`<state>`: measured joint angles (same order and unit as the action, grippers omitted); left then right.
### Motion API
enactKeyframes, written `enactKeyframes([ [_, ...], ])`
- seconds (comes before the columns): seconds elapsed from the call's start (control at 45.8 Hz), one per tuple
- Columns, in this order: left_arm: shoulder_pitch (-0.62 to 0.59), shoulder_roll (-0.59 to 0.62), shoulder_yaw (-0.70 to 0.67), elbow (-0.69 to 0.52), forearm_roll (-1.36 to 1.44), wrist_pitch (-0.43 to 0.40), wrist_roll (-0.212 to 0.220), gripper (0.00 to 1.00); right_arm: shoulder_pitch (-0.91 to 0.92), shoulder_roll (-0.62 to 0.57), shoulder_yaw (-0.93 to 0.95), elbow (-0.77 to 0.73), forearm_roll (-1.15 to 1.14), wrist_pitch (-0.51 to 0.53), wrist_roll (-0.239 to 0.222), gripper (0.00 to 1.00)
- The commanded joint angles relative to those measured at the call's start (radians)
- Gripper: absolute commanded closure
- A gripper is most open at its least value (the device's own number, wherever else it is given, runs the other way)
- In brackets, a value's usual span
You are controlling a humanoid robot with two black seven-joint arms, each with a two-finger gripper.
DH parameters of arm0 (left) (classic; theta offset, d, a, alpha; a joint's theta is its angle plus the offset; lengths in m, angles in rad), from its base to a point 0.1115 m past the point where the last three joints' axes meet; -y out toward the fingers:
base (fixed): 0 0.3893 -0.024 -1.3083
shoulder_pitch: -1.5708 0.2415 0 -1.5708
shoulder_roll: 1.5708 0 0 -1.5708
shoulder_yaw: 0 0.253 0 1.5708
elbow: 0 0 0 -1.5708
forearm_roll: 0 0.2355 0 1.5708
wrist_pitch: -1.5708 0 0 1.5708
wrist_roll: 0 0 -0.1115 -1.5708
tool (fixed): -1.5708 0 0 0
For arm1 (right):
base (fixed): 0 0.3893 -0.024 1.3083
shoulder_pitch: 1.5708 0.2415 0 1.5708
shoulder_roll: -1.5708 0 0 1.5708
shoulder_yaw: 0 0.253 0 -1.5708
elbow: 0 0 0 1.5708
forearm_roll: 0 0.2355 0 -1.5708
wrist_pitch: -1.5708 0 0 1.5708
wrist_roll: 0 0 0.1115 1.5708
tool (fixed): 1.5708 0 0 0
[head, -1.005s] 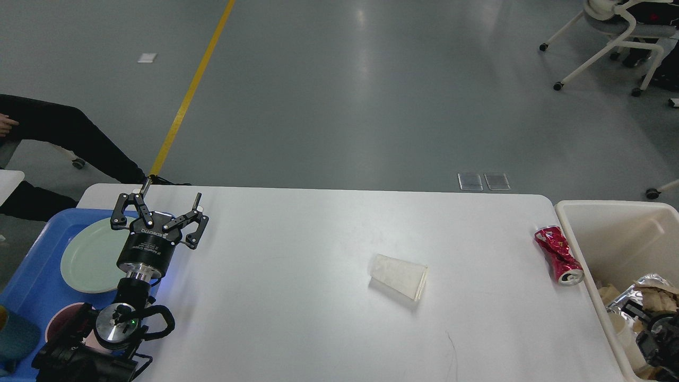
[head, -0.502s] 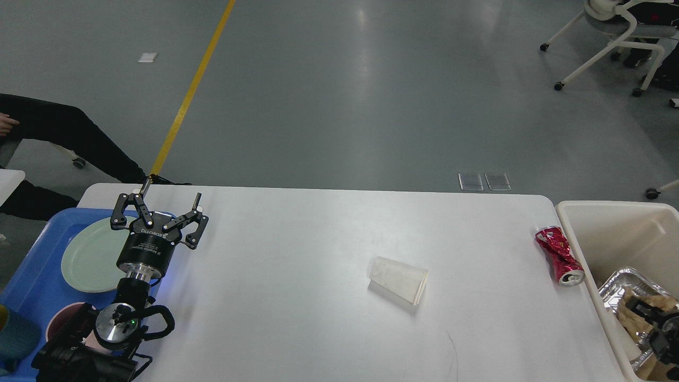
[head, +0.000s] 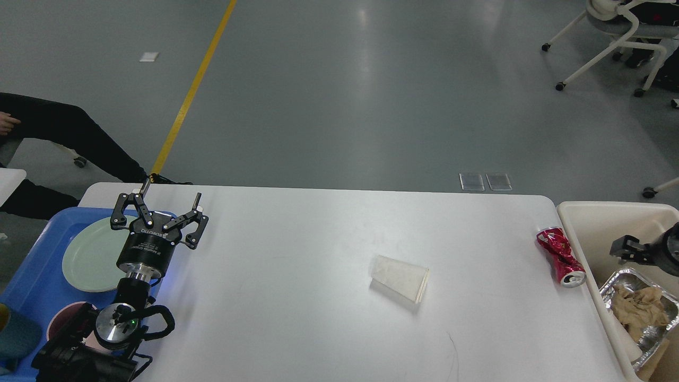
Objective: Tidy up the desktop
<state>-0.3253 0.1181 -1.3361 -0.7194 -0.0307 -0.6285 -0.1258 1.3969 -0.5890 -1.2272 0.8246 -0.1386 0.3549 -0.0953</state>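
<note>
The white desktop fills the lower part of the head view. A clear plastic cup lies on its side right of the middle. A crushed red can lies by the right edge, against the beige bin. My left gripper is open and empty, pointing up at the desktop's left end, by the blue tray. My right gripper is a dark shape above the bin at the right edge; its fingers cannot be told apart.
The bin holds a foil tray with crumpled brown paper. The blue tray carries a pale green plate, a pink bowl and a teal object. A person's legs are at the far left; chairs stand at the far right.
My right gripper has risen from low inside the bin to above it, near its back. The foil tray with paper now lies uncovered in the bin. The left arm has not moved.
</note>
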Motion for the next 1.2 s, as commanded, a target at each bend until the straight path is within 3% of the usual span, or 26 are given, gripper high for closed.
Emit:
enactKeyframes([
  [0.0,0.0,0.0,0.0,0.0,0.0,0.0,0.0,0.03,0.289,0.04,-0.13,0.211,-0.003,0.093,0.0,0.0],
  [0.153,0.0,0.0,0.0,0.0,0.0,0.0,0.0,0.03,0.552,0.138,-0.158,0.298,0.007,0.367,0.0,0.0],
  [0.218,0.0,0.0,0.0,0.0,0.0,0.0,0.0,0.03,0.667,0.161,-0.156,0.385,0.02,0.427,-0.001,0.0],
  [0.415,0.002,0.0,0.0,0.0,0.0,0.001,-0.002,0.03,1.008,0.195,-0.104,0.721,0.043,0.411,-0.001,0.0],
  [0.524,0.002,0.0,0.0,0.0,0.0,0.0,-0.002,0.03,1.105,0.233,-0.046,0.844,0.043,0.403,-0.001,0.0],
  [0.852,0.0,0.0,0.0,0.0,0.0,0.001,-0.002,0.03,1.134,0.317,0.037,0.886,0.043,0.404,0.002,0.0],
  [1.005,0.002,0.0,0.0,0.0,0.0,0.0,-0.002,0.03,1.122,0.357,0.104,0.883,0.045,0.32,0.0,0.01],
  [1.179,0.002,0.0,0.0,0.0,0.0,0.0,-0.002,0.03,0.915,0.517,0.178,0.803,0.025,0.026,0.002,0.03],
])
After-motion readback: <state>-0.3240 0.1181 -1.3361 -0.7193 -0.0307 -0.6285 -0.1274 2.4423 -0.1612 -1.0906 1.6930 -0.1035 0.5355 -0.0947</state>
